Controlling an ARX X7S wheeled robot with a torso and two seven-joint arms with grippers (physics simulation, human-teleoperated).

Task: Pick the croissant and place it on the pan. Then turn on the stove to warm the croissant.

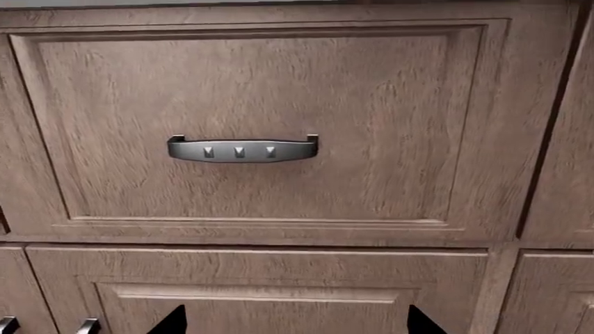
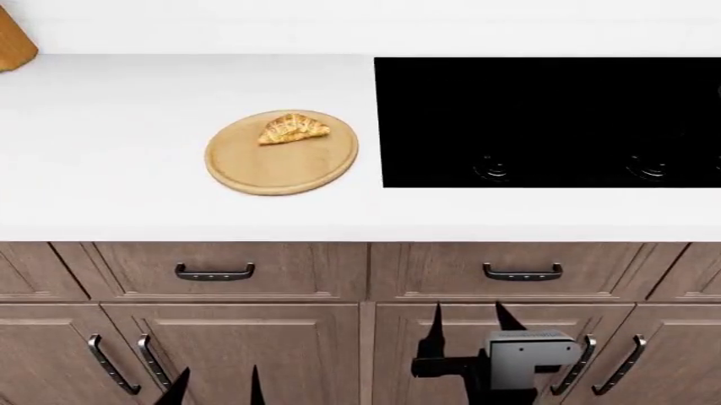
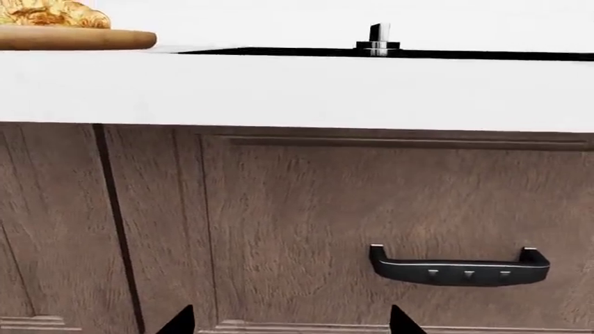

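The croissant lies on a round light-wood board on the white counter, left of the black stove. In the right wrist view the croissant shows at the counter's edge, with the stove as a thin dark strip. The pan is out of view. Both grippers hang below counter height in front of the cabinets. My left gripper is open and faces a drawer front. My right gripper is open too, under the stove's left part, with nothing between its fingers.
Two dial marks sit along the stove's front edge; a knob pokes up in the right wrist view. Drawer handles stick out from the wooden cabinet fronts. A brown object stands at the counter's far left.
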